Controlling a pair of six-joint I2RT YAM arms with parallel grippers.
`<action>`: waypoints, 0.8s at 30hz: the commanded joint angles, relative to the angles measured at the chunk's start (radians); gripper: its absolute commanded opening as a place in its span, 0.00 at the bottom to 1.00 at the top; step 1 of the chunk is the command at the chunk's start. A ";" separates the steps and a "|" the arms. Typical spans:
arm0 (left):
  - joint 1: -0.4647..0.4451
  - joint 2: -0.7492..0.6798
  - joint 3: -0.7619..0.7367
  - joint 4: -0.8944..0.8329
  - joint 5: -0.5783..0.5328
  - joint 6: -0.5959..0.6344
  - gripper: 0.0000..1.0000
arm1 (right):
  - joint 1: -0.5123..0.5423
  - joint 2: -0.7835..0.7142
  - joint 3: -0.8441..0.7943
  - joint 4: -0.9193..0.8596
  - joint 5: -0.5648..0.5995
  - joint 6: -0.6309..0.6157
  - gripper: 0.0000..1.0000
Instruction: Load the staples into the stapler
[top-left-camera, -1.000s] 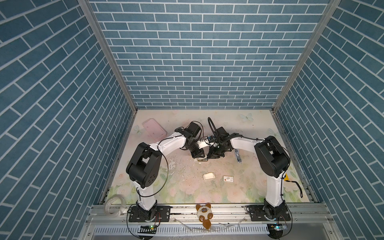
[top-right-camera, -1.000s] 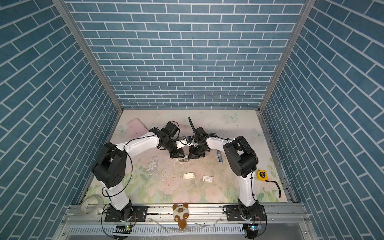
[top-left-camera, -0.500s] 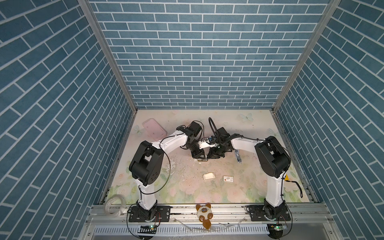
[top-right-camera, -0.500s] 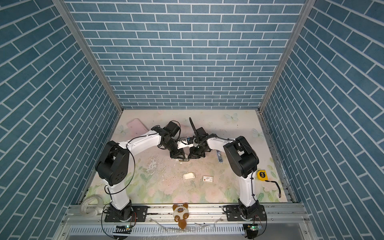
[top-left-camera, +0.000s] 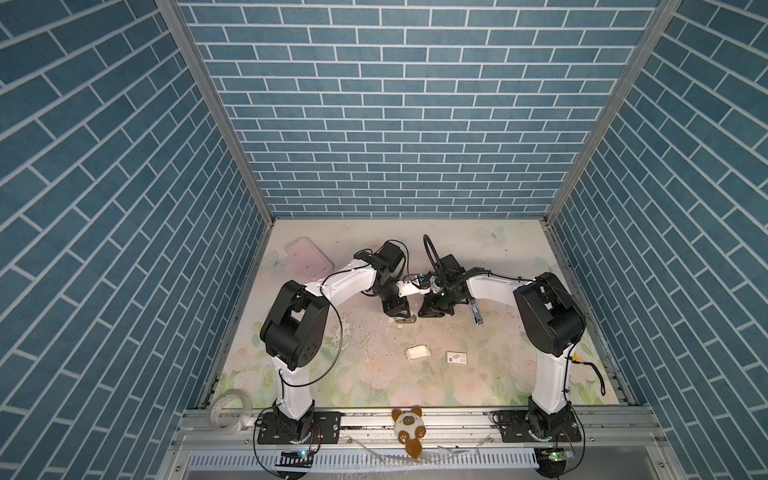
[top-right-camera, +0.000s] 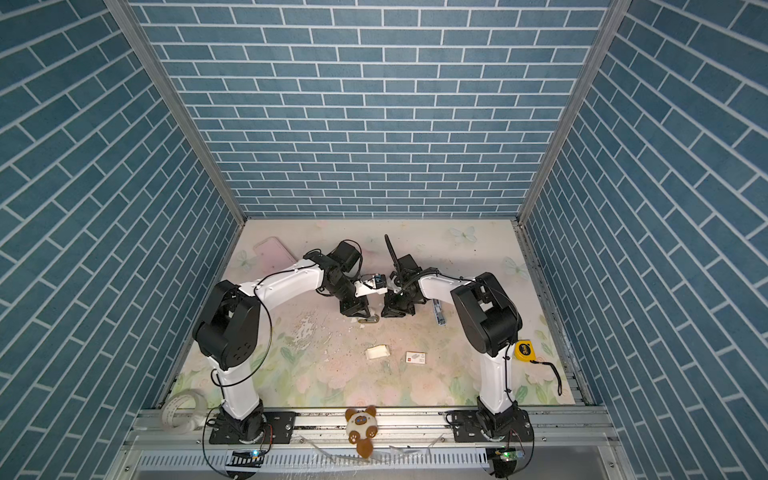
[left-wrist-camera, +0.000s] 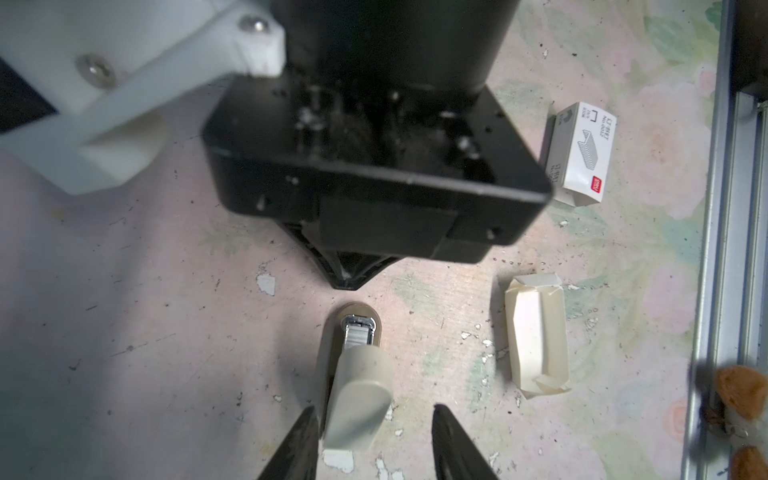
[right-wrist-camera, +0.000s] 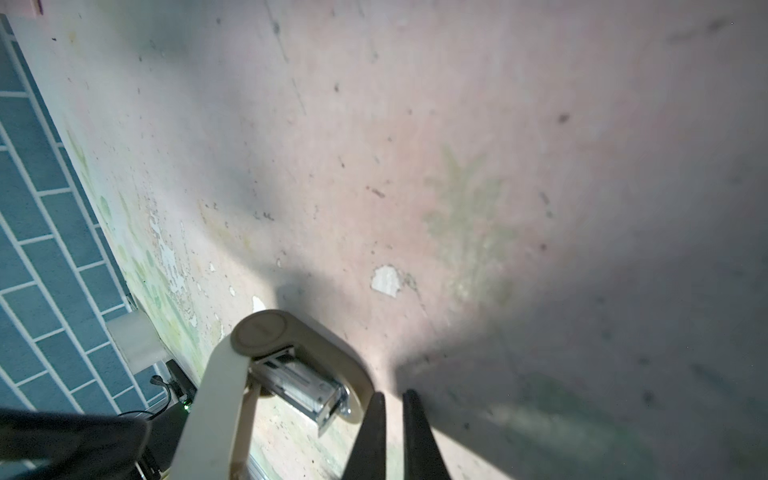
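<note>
Centrally, the beige plastic stapler lies hinged open on the worn floral mat, with the short grey metal staples seated in its silver channel. The left gripper has its fingers parted, loose either side of the raised lid. The right gripper is clenched empty just beside the stapler's front. The white card tray and the red-marked white sleeve lie nearby.

Both top views are looking steeply down from high over the front rail, sharing the whole table. Left wrist cam's hanging close over the stapler at the left gripper, facing the right gripper. Right wrist cam's peering low at that same stapler, v. near.
</note>
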 joint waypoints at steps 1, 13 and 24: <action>-0.005 0.032 0.040 -0.044 -0.013 0.040 0.47 | -0.014 -0.050 -0.021 -0.036 0.019 0.007 0.12; -0.009 0.064 0.055 -0.074 -0.017 0.081 0.47 | -0.045 -0.160 -0.051 -0.098 0.047 -0.007 0.12; -0.017 0.078 0.054 -0.046 -0.039 0.083 0.44 | -0.083 -0.286 -0.095 -0.154 0.084 -0.012 0.12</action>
